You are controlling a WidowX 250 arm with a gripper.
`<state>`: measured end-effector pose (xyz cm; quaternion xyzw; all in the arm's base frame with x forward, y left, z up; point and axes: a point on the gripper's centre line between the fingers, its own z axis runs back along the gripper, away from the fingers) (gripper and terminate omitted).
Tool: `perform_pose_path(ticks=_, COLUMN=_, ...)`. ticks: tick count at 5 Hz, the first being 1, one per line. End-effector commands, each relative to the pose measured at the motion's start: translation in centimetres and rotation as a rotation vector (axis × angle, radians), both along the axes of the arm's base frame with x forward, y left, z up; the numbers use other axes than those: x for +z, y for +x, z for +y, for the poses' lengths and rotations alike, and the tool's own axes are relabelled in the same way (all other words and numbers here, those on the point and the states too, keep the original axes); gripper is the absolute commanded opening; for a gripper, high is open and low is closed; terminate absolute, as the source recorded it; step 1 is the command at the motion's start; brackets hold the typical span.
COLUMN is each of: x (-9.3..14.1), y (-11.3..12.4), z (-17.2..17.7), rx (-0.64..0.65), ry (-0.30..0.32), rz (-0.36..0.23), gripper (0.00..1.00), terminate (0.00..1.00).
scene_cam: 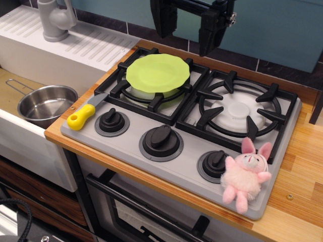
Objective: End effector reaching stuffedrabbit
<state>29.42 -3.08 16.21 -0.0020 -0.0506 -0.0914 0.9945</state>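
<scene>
The stuffed rabbit is a small fluffy pale-pink plush with two upright darker-pink ears. It lies at the front right corner of the grey toy stove, just right of the rightmost knob. My black gripper hangs at the top of the view, above the back of the stove and the green plate, far from the rabbit. Its two blocky fingers stand well apart with nothing between them. The upper part of the gripper is cut off by the frame edge.
A lime-green plate rests on the back left burner. A yellow-handled knife lies at the stove's left edge. A steel pot sits in the sink at left, below a grey faucet. Wooden counter runs along the right.
</scene>
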Motion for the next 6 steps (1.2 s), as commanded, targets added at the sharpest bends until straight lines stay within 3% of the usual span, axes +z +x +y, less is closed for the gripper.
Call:
perform_pose_path(ticks=1, x=0.0, y=0.0, z=0.0, rx=0.000, ry=0.000, rz=0.000, gripper=1.00, terminate=0.00)
perform_pose_path(ticks=4, x=-2.3, y=-2.7, z=-7.8, rx=0.099, ry=-0.009, rz=-0.057, gripper=1.00, terminate=0.00)
perform_pose_path(ticks=6, x=-6.2, y=-4.3, z=-10.4, rx=0.126, ry=-0.012, rz=-0.134, gripper=1.00, terminate=0.00)
